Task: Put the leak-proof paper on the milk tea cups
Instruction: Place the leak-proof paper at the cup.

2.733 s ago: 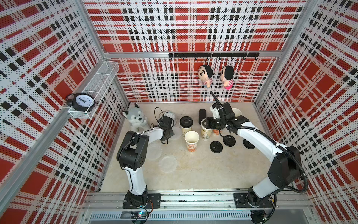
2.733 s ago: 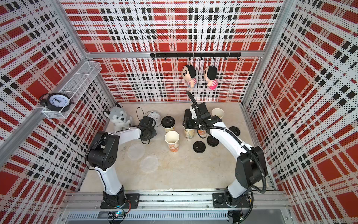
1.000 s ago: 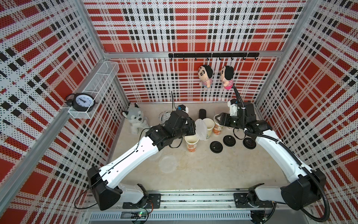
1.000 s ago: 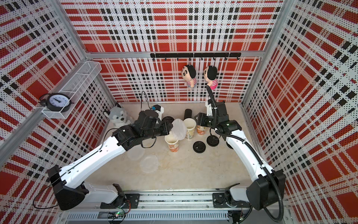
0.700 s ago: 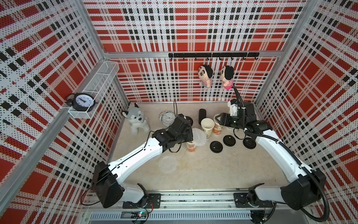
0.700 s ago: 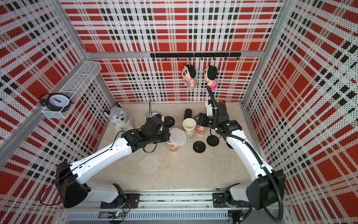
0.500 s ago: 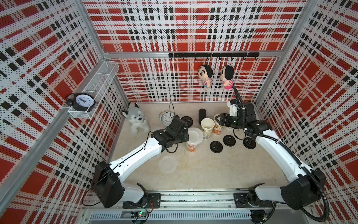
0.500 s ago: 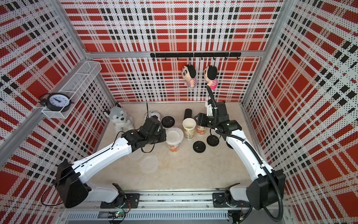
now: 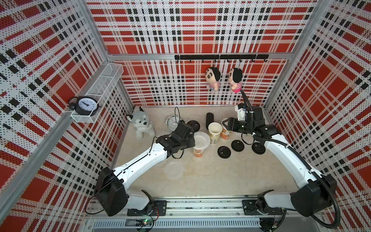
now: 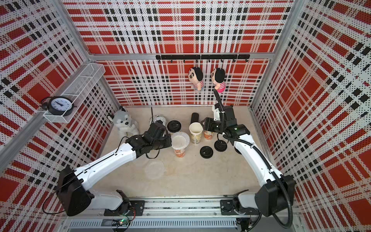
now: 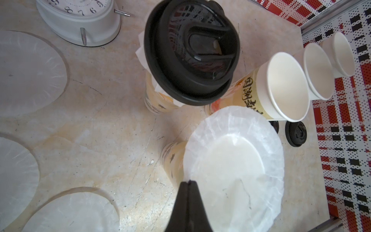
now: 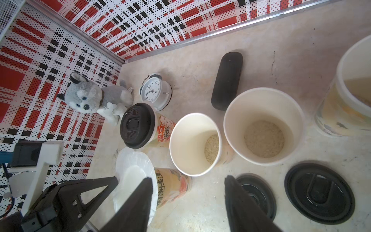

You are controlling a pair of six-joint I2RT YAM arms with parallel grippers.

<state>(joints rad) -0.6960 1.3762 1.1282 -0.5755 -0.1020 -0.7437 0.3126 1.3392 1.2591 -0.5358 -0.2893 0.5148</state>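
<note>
Red, black and white plaid walls [image 9: 60,60] box in a pale desk [image 9: 210,176]. At its left a husky plush [image 9: 141,125] sits by a white alarm clock [image 9: 172,121], and loose sheets [image 9: 173,169] of leak-proof paper lie flat on the desk beside the left arm. Further right, the left tool [image 11: 188,182] is closed, its tips pinched on the edge of one leak-proof paper sheet [image 11: 234,166]. That sheet lies across the mouth of a milk tea cup [image 9: 198,153] and overhangs its rim. Just behind, a black lid [image 9: 193,126] caps another cup. To the right stand open cups [image 9: 214,131] with a pale grainy layer at the bottom. Over them hangs the right tool [image 9: 223,125], jaws apart, gripping nothing and apart from the sheet. More black lids [image 9: 224,152] lie on the desk nearby.
</note>
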